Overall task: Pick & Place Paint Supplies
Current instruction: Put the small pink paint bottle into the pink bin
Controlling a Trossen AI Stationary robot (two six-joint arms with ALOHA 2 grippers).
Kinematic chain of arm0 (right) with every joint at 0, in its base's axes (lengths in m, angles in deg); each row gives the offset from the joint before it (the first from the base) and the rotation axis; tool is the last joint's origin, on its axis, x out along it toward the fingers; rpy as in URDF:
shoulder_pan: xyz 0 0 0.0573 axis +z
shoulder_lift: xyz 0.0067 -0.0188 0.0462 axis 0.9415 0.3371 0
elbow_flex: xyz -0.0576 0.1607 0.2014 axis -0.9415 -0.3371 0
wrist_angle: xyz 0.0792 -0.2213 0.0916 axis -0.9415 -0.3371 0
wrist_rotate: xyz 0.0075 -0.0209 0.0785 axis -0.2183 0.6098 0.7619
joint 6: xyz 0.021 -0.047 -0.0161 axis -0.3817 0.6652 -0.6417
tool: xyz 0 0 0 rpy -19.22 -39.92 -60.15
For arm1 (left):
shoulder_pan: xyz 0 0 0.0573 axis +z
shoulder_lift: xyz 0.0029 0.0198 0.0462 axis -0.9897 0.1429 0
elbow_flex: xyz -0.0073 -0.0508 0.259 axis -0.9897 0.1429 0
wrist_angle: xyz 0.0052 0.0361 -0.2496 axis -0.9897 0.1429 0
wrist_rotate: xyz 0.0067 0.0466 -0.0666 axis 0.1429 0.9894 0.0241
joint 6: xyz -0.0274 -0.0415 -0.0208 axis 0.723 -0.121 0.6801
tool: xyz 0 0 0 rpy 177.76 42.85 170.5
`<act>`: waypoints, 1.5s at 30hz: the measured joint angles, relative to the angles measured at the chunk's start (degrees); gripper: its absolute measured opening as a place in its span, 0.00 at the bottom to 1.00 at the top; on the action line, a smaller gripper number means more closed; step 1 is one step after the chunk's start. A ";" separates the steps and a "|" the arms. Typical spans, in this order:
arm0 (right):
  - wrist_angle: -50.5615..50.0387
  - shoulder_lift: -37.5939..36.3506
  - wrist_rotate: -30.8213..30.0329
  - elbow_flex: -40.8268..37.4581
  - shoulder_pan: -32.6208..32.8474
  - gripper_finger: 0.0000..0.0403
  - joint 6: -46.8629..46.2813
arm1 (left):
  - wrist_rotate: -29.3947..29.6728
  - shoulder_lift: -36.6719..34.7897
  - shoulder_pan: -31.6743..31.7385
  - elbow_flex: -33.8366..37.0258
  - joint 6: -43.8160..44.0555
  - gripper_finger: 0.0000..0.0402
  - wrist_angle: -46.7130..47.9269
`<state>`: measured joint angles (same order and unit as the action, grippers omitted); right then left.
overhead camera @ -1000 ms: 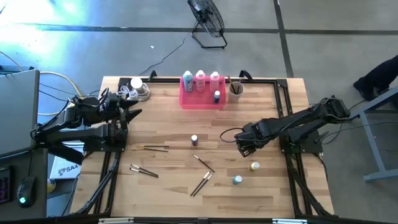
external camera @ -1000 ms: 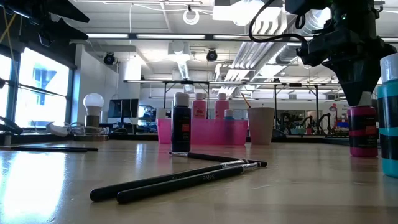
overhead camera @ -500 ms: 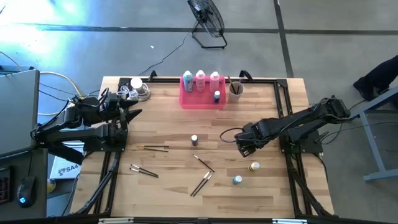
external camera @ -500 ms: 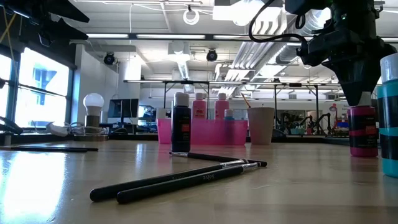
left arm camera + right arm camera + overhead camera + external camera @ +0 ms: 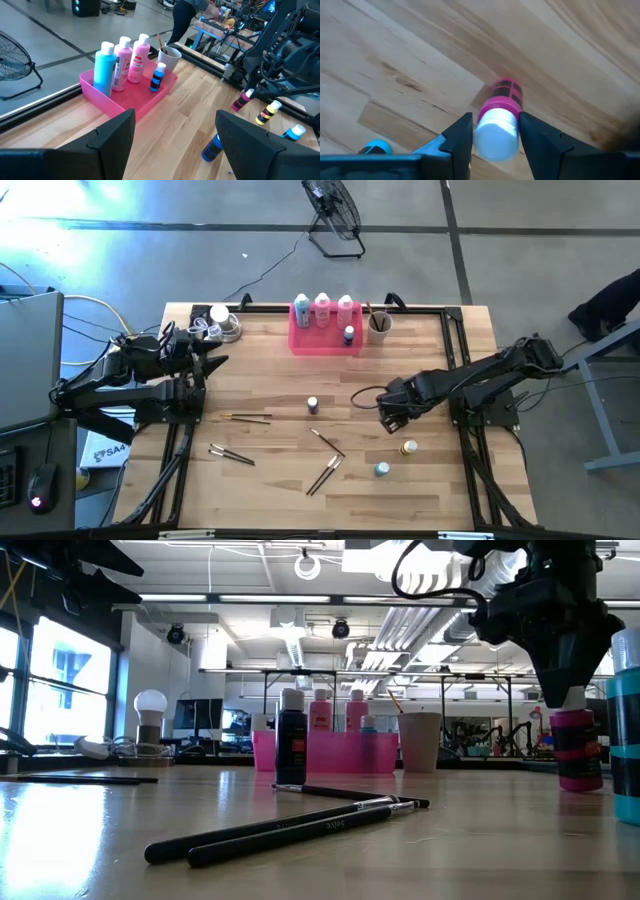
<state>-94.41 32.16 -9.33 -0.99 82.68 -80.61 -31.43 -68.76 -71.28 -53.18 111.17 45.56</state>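
Paintbrushes (image 5: 290,825) lie nearest in the low view, two dark handles side by side on the tabletop (image 5: 270,480), a third crossing behind them. More brushes scattered across the front half in the high view.

Pink tiny bottle (image 5: 496,125), white cap: in the right wrist view it sits between the right end effector's (image 5: 392,418) fingers (image 5: 457,140), both pads against or just beside its cap and shoulder. Fingers closed partway onto it. The low view shows its base tilted and seemingly just off the wood; lifted or not is not sure.

Yellow tiny bottle (image 5: 409,448) and teal tiny bottle (image 5: 381,469) stand near, on the front side of that end effector. Dark tiny bottle (image 5: 313,404) mid-table.

Left end effector (image 5: 215,350) waits at the left edge, fingers wide apart, nothing in them.

Farthest: pink tray (image 5: 325,343) at the back edge, three tall white-capped bottles and a blue tiny bottle (image 5: 158,77) in it, beige cup (image 5: 379,323) just beside.

Judgement on the step: confirm a firm, centred hold below the cap, raise straight up, clear the yellow and teal bottles, carry level toward the tray, set down in its free part, apart from the blue one.
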 joint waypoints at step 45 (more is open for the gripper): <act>-4.03 0.02 -1.48 -0.02 -0.55 0.38 2.20 | 0.38 0.00 -0.01 0.00 -0.22 0.68 0.58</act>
<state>-98.44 32.18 -10.80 -1.01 82.14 -78.41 -31.05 -68.76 -71.29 -53.18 110.95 46.14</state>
